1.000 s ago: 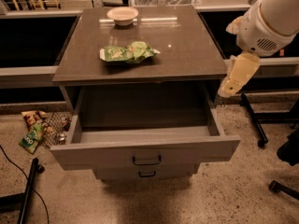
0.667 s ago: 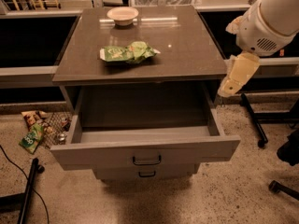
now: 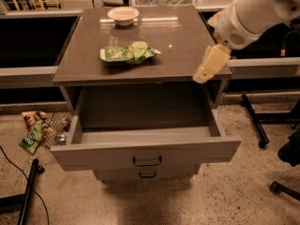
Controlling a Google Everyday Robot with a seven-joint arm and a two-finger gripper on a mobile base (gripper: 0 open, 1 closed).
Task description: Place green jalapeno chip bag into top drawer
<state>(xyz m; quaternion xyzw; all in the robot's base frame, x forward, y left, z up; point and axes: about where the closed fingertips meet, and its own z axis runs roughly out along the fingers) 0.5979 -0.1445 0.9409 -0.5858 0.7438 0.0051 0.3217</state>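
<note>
The green jalapeno chip bag (image 3: 128, 53) lies crumpled on the grey cabinet top (image 3: 183, 55), left of centre. The top drawer (image 3: 145, 146) is pulled out wide below it, and nothing shows inside it. My gripper (image 3: 209, 65) hangs from the white arm (image 3: 253, 15) at the right front edge of the cabinet top. It sits above the drawer's right rear corner, well to the right of the bag and not touching it. It holds nothing.
A white bowl (image 3: 123, 15) stands at the back of the cabinet top. The lower drawer front (image 3: 147, 174) is shut. Snack packets and litter (image 3: 35, 134) lie on the floor at left. Black stand legs (image 3: 255, 121) and chair wheels (image 3: 281, 189) are at right.
My gripper has moved left, from beside the cabinet's right side to its right front edge. The bag, bowl and drawer have not moved.
</note>
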